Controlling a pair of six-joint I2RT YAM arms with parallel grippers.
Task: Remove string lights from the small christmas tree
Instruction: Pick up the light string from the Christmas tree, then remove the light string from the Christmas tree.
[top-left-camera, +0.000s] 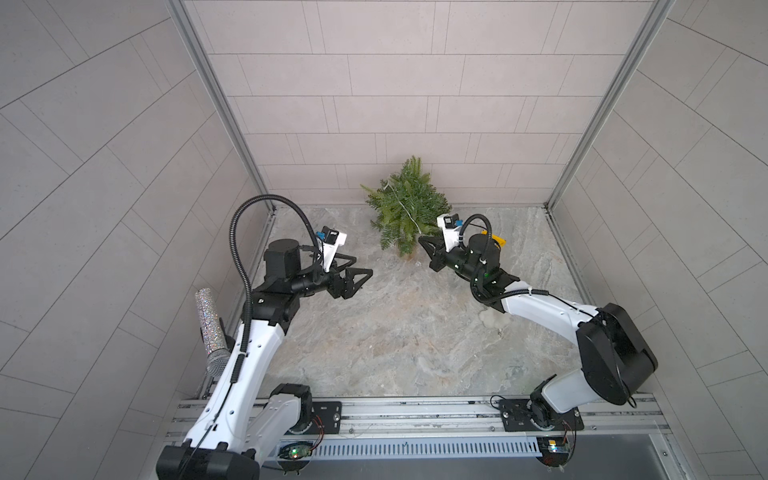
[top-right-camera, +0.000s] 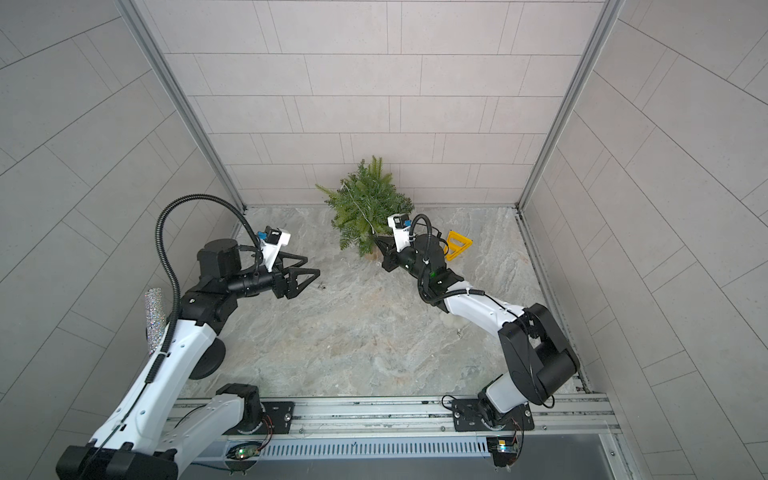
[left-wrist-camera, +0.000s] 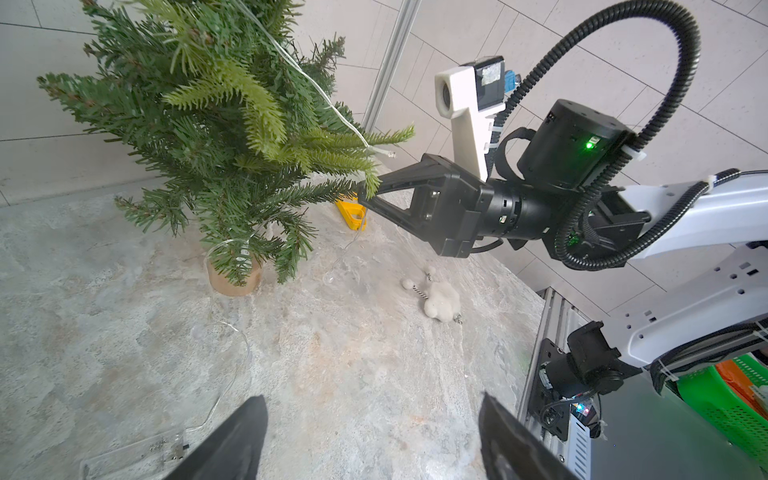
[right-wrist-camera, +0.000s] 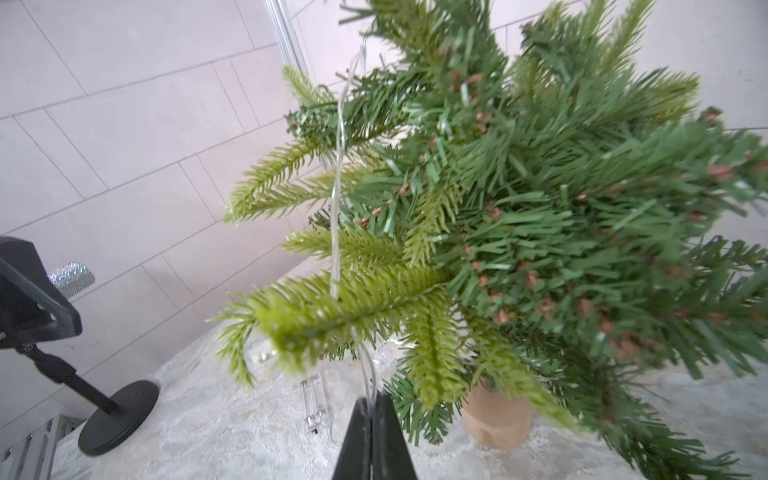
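- One thin strand of the string lights (top-left-camera: 400, 203) runs slantwise down the small christmas tree (top-left-camera: 395, 226), from near the crown to low on the side facing the right arm.
- At that low end the right fingers (right-wrist-camera: 357, 440) are pressed together on the wire, just beside the tree's tan base.
- More wire loops round the trunk above the base and trails over the bench (top-left-camera: 395, 332) away from the tree to a clear box (left-wrist-camera: 133, 453); its contents are too blurred to tell.
- Upright, the tree stands at the back of the bench.
- Well apart from the tree, the left fingers (top-left-camera: 357, 278) gape, empty; the right arm is far nearer.
- Pulling up and away from the tree, along the strand, looks safest; sideways could topple it.
- Off the bench sits a green basket (left-wrist-camera: 706, 399); I cannot tell what it holds.
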